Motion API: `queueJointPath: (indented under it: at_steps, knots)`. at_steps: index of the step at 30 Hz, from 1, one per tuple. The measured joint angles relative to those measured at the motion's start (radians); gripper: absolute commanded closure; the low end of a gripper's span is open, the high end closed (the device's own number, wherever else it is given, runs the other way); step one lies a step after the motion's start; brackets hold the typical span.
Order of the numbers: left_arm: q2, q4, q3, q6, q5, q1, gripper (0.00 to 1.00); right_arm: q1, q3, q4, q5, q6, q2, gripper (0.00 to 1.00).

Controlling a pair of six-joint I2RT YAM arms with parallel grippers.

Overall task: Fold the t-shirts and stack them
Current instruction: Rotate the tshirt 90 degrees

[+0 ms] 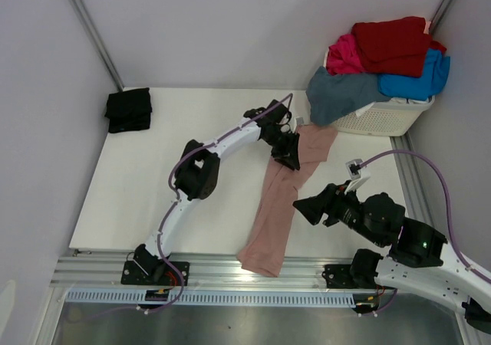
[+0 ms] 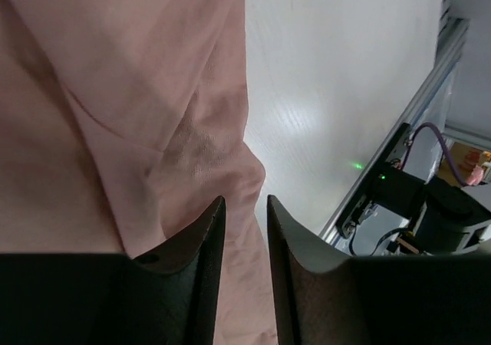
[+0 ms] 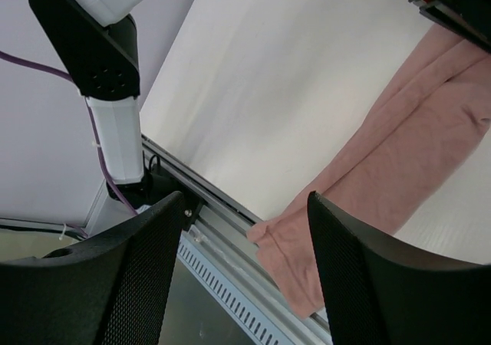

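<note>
A dusty-pink t-shirt [image 1: 280, 199], folded into a long narrow strip, runs from beside the basket down to the table's near edge. Its lower end hangs over the metal rail [image 3: 230, 284]. My left gripper [image 1: 290, 157] hovers over the strip's upper part. Its jaws stand a little apart, and pink cloth [image 2: 115, 92] shows through the gap at my left gripper [image 2: 245, 201]. My right gripper [image 1: 301, 207] is to the right of the strip, partly open and holding nothing. In the right wrist view my right gripper [image 3: 245, 195] looks down on the pink shirt's [image 3: 414, 153] lower end. A folded black t-shirt [image 1: 128, 110] lies at the far left.
A white slatted laundry basket [image 1: 387, 119] stands at the far right corner. It holds a red tee [image 1: 391, 44], a magenta tee [image 1: 344, 56], a bright-blue tee [image 1: 418, 80] and a slate-blue tee [image 1: 341, 93] that drapes over the rim. Grey walls close in left and right.
</note>
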Motion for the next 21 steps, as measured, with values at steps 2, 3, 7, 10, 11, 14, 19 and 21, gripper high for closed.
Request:
queueJointPath:
  at_steps: [2,3,7,10,11,14,19,21]
  knots:
    - [0.021,-0.034,0.013,0.007,-0.019,-0.022,0.74,0.0,0.0,0.0,0.001,0.002,0.008,0.32]
    - [0.029,-0.051,0.018,0.011,-0.031,-0.031,0.81,0.0,0.0,0.0,0.0,0.002,0.01,0.32]
    - [0.062,-0.122,0.042,0.032,-0.089,-0.044,1.0,0.0,0.0,0.0,0.0,0.005,0.017,0.32]
    - [0.08,-0.18,0.071,0.036,-0.146,-0.037,1.0,0.0,0.0,0.003,0.0,0.005,0.017,0.32]
    - [0.081,-0.193,0.074,0.037,-0.164,-0.034,0.99,0.0,0.0,0.003,0.0,0.005,0.017,0.32]
    - [0.08,-0.237,0.085,0.05,-0.229,-0.02,1.0,0.0,0.0,0.006,0.0,0.005,0.017,0.32]
    - [0.074,-0.306,0.084,0.078,-0.345,0.002,1.0,0.0,0.0,0.01,0.0,0.005,0.017,0.32]
    - [0.058,-0.314,0.066,0.089,-0.391,0.005,0.99,0.0,0.0,0.015,0.0,0.004,0.019,0.32]
